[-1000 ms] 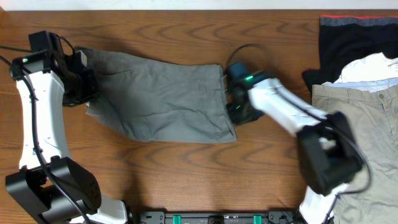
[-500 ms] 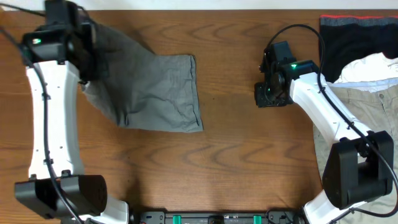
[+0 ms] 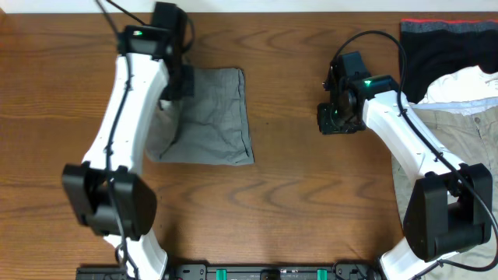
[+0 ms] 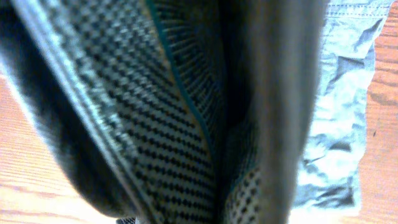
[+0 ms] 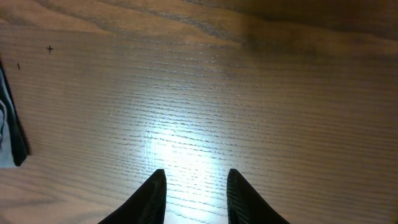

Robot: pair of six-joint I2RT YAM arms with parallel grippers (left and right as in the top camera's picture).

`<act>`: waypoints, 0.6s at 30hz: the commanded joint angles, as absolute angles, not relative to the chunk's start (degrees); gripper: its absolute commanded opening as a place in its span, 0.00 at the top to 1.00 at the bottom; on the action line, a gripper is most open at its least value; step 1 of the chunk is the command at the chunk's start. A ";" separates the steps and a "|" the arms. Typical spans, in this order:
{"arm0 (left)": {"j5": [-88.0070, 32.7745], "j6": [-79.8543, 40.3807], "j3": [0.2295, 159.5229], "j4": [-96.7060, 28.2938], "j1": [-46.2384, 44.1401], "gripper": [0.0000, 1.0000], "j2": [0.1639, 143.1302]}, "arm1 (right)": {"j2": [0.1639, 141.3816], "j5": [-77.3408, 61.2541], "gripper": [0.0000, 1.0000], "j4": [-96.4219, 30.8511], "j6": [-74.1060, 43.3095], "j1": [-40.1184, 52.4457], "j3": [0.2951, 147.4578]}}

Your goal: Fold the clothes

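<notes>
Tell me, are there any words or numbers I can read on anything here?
None: no word, number, label or sign can be read in any view.
The grey shorts are plain, and the wooden table shows only grain.
The left wrist view is too blurred to show any text.

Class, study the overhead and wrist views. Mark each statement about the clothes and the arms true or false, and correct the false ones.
1. The grey shorts lie on the table. True.
2. The right end effector grips the grey shorts. False: its fingers stand apart over bare wood and hold nothing.
3. The black garment with a red edge lies at the table's far right. True.
4. The beige trousers lie under the left arm. False: they lie at the right edge, and the left arm reaches over the grey shorts.
</notes>
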State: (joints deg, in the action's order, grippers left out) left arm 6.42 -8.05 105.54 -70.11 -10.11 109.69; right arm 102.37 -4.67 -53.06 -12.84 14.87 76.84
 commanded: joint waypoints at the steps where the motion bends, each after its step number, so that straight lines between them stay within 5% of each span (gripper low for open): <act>1: 7.11 -16.32 106.48 -69.71 -12.29 0.94 112.99 | 102.17 -5.41 0.69 -52.95 -13.47 15.92 76.71; 7: 6.66 -25.26 106.48 -68.42 -16.73 0.92 119.39 | 102.17 -5.41 0.68 -52.49 -13.47 16.23 76.71; 9: 6.63 -26.26 106.45 -67.64 -18.26 0.76 121.45 | 102.17 -5.41 0.68 -52.47 -13.47 16.25 76.71; 11: 6.70 -26.20 106.45 -67.16 -19.53 0.48 122.83 | 102.17 -5.41 0.68 -52.45 -13.47 16.25 76.71; 12: 6.70 -25.98 106.45 -66.92 -19.99 0.23 123.22 | 102.17 -5.43 0.68 -52.47 -13.47 16.25 76.71; 13: 6.70 -25.39 106.48 -66.74 -20.27 0.13 123.24 | 102.17 -5.43 0.68 -52.47 -13.47 16.25 76.71; 15: 6.70 -23.86 106.67 -66.92 -20.49 0.00 122.50 | 102.17 -5.41 0.68 -52.47 -13.47 16.25 76.71; 18: 6.94 -22.55 108.38 -69.69 -20.05 0.02 119.70 | 102.17 -5.45 0.68 -52.45 -13.39 16.25 76.71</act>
